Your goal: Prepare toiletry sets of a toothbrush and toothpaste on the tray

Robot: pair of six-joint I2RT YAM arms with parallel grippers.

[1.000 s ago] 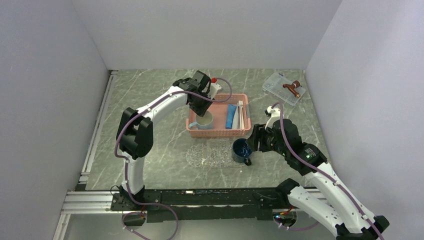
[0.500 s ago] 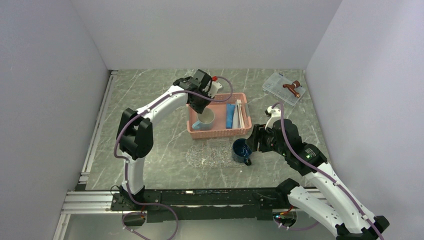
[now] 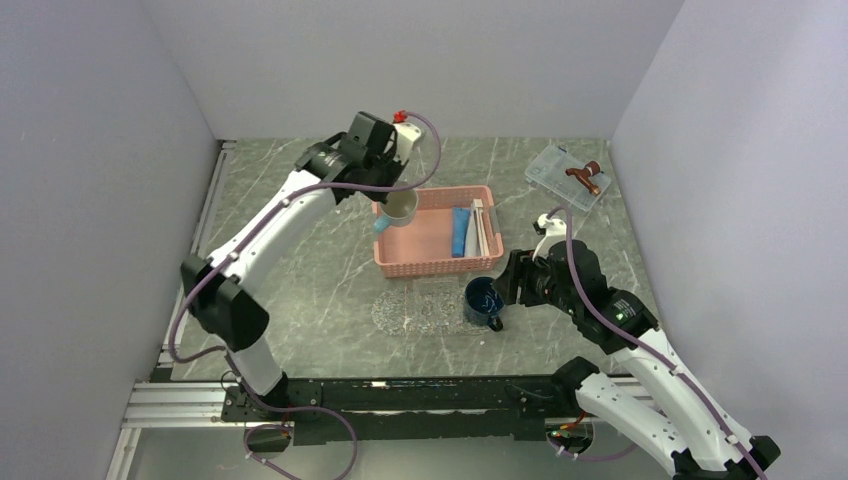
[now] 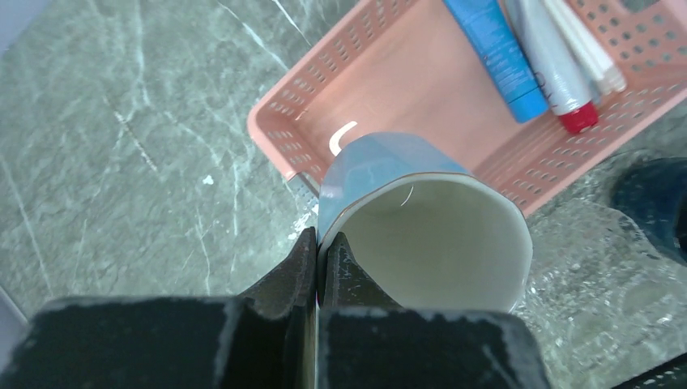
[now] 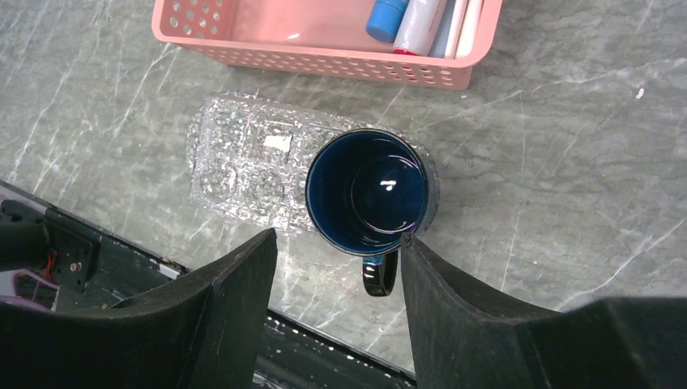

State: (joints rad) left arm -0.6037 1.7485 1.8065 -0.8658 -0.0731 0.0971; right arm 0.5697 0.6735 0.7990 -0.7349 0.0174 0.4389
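Grey-green marbled table (image 3: 300, 250) fills our view, with pale walls around it. We see the left gripper (image 4: 317, 255) pinched tight on the rim of a pale blue mug (image 4: 421, 235), held tilted in the air above the left end of the pink basket (image 3: 440, 264). The toothpaste (image 3: 461, 232) and the toothbrush (image 3: 482, 228) lie in the basket's right end (a white tube with a red cap (image 4: 551, 73) sits between them). Our right gripper (image 5: 339, 239) hovers with its jaws apart over a dark blue mug (image 5: 369, 190), which stands on the right end of the tray (image 5: 243, 162), just near of the basket.
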